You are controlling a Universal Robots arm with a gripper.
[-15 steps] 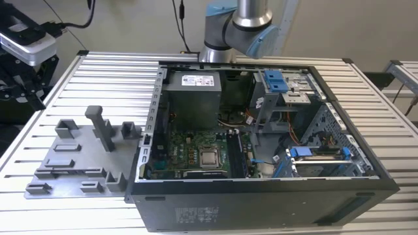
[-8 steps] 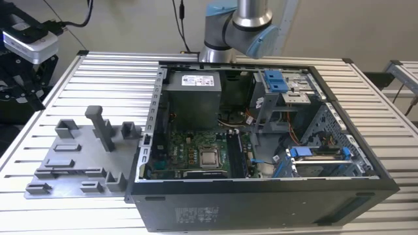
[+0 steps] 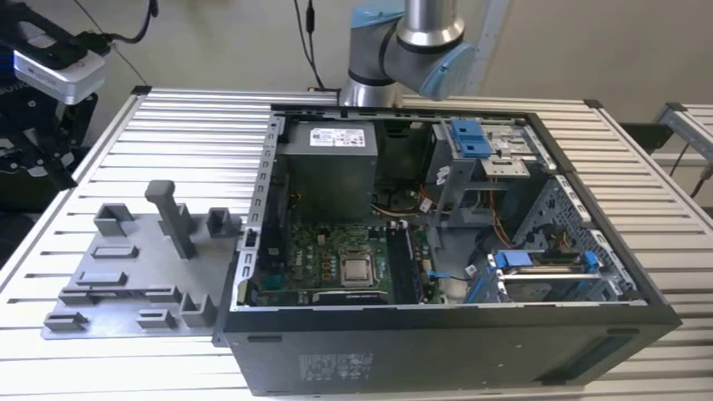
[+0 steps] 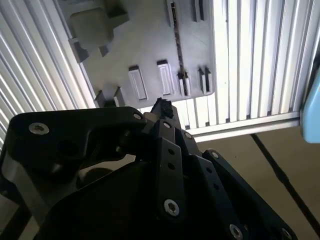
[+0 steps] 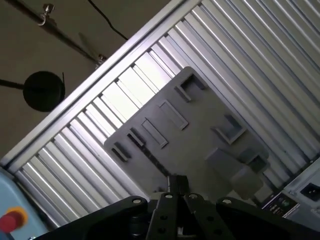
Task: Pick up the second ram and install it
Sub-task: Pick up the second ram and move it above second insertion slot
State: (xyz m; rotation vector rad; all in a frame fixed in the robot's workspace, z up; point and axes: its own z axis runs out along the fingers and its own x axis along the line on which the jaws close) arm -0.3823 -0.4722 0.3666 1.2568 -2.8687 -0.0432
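Grey plastic fixture plate (image 3: 143, 261) at lower left of the exterior view, on a slatted aluminium table (image 3: 145, 125), just beside an open computer case (image 3: 390, 359) at centre and right. Standing on edge in the plate's long slot, in the second wrist view: a thin dark strip, apparently the second ram (image 4: 176, 47), not yet lifted. Well apart from it, the gripper (image 4: 162, 107), fingers drawn close together, nothing between them. Likely hazard: a skewed or off-centre pinch on so thin a board, wedging it in the slot or letting it slip; also a knock against the plate's tall post (image 3: 167, 213). Counted: one arm (image 3: 407, 46), one gripper, one plate, one post, one case, one stick on the plate, two blue brackets (image 3: 470, 139) inside the case.
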